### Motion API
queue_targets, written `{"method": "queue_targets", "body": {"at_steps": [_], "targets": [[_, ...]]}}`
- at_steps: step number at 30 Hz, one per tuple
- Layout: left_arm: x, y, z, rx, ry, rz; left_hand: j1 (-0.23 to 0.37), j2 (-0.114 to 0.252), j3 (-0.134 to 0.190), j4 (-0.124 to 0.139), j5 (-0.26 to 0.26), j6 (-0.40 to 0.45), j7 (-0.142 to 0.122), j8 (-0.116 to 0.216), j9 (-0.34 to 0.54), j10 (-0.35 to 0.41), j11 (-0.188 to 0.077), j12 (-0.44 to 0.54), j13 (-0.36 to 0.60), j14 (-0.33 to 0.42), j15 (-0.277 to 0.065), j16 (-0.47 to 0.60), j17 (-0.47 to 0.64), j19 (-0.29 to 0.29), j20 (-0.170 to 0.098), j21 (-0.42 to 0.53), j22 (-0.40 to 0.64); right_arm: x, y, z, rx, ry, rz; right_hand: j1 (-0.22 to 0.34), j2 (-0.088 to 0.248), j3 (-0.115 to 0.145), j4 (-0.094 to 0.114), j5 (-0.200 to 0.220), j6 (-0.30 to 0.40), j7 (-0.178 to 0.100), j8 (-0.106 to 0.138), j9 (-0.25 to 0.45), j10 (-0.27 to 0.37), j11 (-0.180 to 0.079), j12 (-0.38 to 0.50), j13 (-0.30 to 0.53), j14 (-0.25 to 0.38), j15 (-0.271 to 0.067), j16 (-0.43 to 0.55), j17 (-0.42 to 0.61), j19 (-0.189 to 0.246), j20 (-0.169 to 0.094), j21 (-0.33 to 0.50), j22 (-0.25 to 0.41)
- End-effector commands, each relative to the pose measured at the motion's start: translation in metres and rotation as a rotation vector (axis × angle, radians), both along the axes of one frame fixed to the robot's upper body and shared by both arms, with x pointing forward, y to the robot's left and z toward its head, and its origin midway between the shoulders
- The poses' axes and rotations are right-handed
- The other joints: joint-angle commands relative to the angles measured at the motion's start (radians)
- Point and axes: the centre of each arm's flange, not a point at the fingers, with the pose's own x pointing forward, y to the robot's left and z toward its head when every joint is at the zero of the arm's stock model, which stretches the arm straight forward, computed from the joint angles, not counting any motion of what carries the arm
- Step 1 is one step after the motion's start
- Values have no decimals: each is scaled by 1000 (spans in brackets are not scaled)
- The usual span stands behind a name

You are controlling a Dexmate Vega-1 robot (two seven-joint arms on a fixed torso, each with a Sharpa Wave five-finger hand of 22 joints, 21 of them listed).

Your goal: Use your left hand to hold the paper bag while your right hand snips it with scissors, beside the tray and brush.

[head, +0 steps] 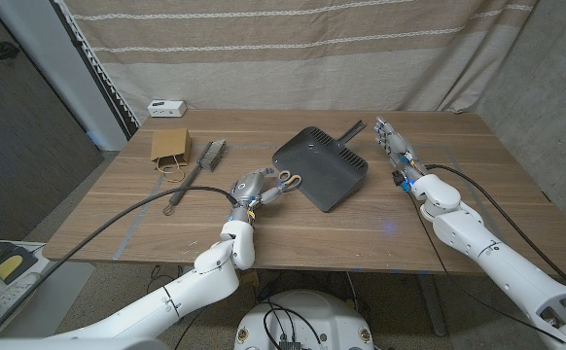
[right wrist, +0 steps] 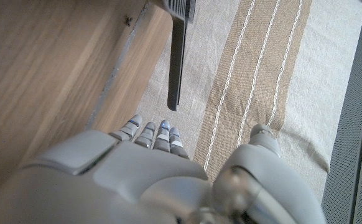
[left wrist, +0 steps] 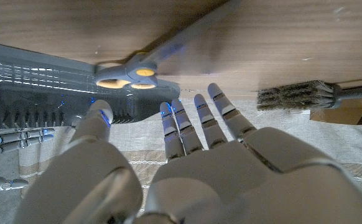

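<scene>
The brown paper bag (head: 169, 146) lies flat at the table's back left, with the bristle brush (head: 209, 157) just right of it. The dark tray (head: 320, 165) sits at the middle, handle toward the back. Grey scissors (head: 285, 181) with orange-lined handles (left wrist: 131, 73) lie at the tray's left edge. My left hand (head: 252, 188) hovers right beside the scissors, fingers (left wrist: 196, 121) stretched and apart, holding nothing. My right hand (head: 392, 144) stands right of the tray, fingers extended and empty. The tray's handle (right wrist: 178, 56) shows beyond my right hand (right wrist: 150, 168).
A small white box (head: 167, 108) sits at the table's back left edge. A striped curtain (head: 293, 49) hangs behind the table. The brush (left wrist: 296, 96) and bag (left wrist: 349, 112) show in the left wrist view beside my left hand (left wrist: 187, 162).
</scene>
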Motion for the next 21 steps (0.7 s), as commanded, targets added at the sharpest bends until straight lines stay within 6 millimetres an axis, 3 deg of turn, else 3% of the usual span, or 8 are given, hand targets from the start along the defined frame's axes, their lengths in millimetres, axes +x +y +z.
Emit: {"method": "queue_targets", "body": {"at_steps": [1,11,21], "targets": [[-2,-2,-6,7,7,7,15,1,8,0,1,-5,0,0,3,-4,0,-7,4,-8,-79,-6,3,5,-8,-1,1,-1,2,2,-14,-3,7,7,5,-6,-2,4,-6,6,0,5,-1,0,0,6,-12,-13,1,3,2,-1,-1,3],[-3,-4,-8,16,35,20,27,1,13,1,-2,-2,2,2,4,6,-1,-3,6,-1,-78,-2,4,7,-8,-1,2,0,3,2,-21,-12,28,7,5,-8,-1,4,-7,5,0,5,-1,0,-1,6,-12,-13,1,3,3,-1,-4,3],[-4,-5,-10,27,68,30,28,-6,10,4,-6,4,8,4,4,13,4,0,8,0,-74,0,6,1,-3,-3,2,-1,3,2,-19,-15,39,-9,-17,-26,2,1,-6,4,1,5,0,-2,-1,6,-12,-13,2,4,4,1,-10,3]]}}
